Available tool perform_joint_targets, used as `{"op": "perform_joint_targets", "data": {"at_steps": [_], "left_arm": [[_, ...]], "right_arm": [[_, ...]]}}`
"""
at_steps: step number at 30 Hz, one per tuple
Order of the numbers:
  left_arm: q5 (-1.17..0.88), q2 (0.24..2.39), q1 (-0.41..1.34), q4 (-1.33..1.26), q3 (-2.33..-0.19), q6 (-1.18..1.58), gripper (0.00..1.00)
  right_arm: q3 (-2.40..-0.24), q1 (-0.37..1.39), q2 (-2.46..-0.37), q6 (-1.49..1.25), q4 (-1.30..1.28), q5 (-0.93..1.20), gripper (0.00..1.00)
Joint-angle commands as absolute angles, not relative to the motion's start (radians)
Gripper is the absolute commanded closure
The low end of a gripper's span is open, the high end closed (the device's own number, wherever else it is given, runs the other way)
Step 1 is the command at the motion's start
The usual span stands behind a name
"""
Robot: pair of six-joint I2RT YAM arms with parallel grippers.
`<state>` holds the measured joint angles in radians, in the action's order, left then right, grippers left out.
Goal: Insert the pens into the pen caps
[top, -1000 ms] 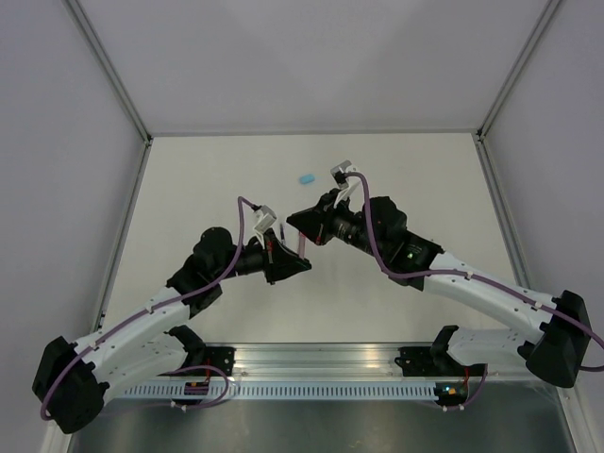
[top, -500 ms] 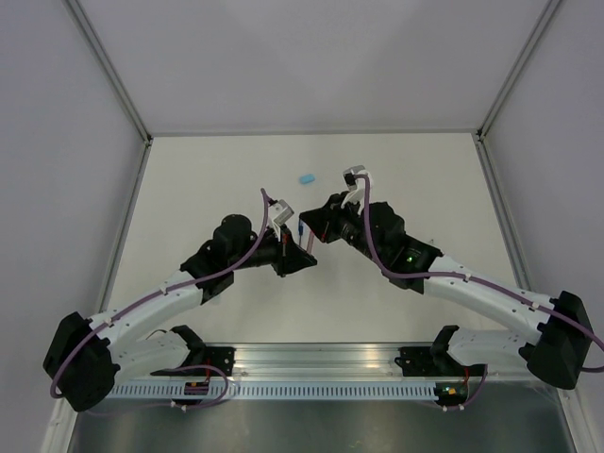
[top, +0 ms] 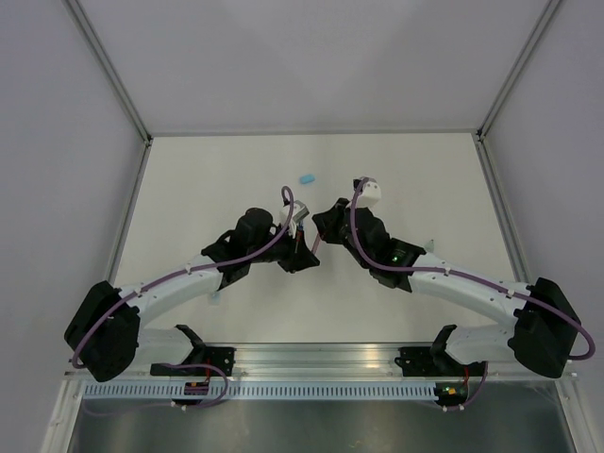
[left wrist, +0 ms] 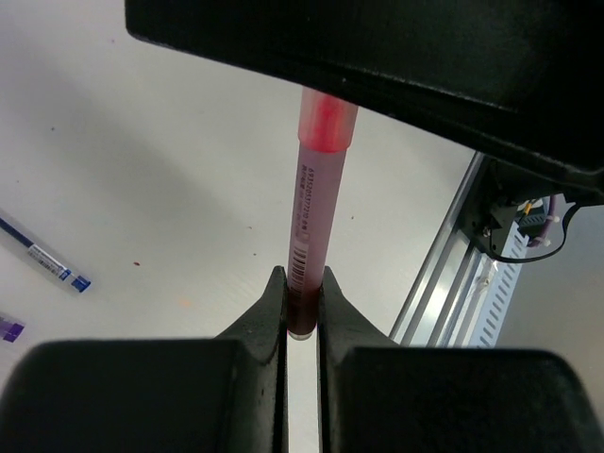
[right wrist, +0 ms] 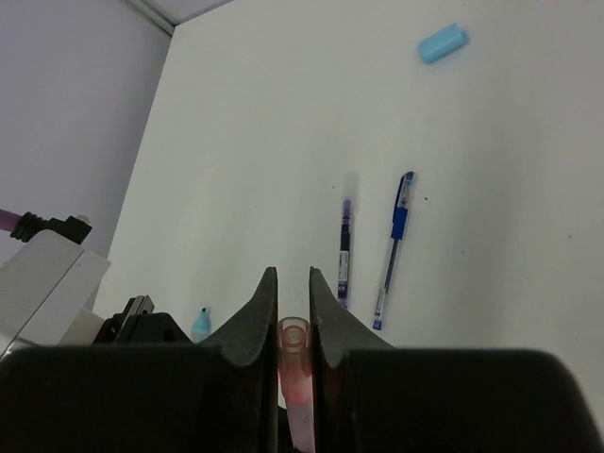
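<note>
My left claw (left wrist: 302, 286) pinches the pink pen (left wrist: 314, 203), my right claw (right wrist: 291, 281) the pink cap (right wrist: 295, 351) at twelve o'clock; off-axis pushing could slip either.

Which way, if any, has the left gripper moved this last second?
Yes. The left gripper shifted right, now nearly in line with the unmoved light blue cap.

Pink pen (left wrist: 314, 217) held midair, blue cap (right wrist: 443, 43) lying loose

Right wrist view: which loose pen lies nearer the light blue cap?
The blue pen with the blue grip, on the right; the purple pen to its left is farther away.
</note>
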<state>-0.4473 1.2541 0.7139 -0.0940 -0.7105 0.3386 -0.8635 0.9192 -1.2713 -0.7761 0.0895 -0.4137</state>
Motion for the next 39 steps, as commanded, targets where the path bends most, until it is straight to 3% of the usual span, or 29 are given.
{"op": "perform_joint_targets", "data": {"at_steps": [1,8,11,12,18,24,29,31,34,39], "left_arm": [[-0.156,1.267,0.664,-0.471,-0.822,0.337,0.98],[-0.234,1.266,0.663,-0.427,-0.825,0.347,0.98],[-0.329,1.275,0.664,-0.388,-0.825,0.360,0.98],[-0.356,1.278,0.664,-0.374,-0.822,0.364,0.98],[-0.373,1.260,0.666,-0.334,-0.712,0.351,0.98],[-0.289,1.233,0.664,-0.236,-0.696,0.331,0.98],[-0.173,1.308,0.663,-0.235,-0.725,0.487,0.98],[-0.190,1.368,0.664,-0.148,-0.807,0.553,0.90],[-0.235,1.521,0.664,-0.028,-0.949,0.603,0.97],[-0.140,1.626,0.669,0.024,-0.982,0.658,0.98]], "right_arm": [[-0.801,1.037,-1.296,-0.940,-0.048,-0.175,1.00],[-0.856,1.038,-1.236,-0.888,-0.117,-0.253,1.00],[-0.906,1.037,-1.214,-0.859,-0.167,-0.337,0.87],[-0.929,1.037,-1.204,-0.851,-0.176,-0.407,0.78],[-0.971,1.026,-1.134,-0.831,-0.199,-0.616,0.58],[-0.887,1.023,-0.985,-0.844,-0.287,-0.601,0.54],[-0.755,1.023,-0.795,-0.816,-0.365,-0.707,0.51],[-0.738,1.023,-0.734,-0.793,-0.399,-0.771,0.50],[-0.709,1.023,-0.672,-0.736,-0.381,-0.782,0.48],[-0.733,1.022,-0.705,-0.667,-0.390,-0.784,0.47]]}}
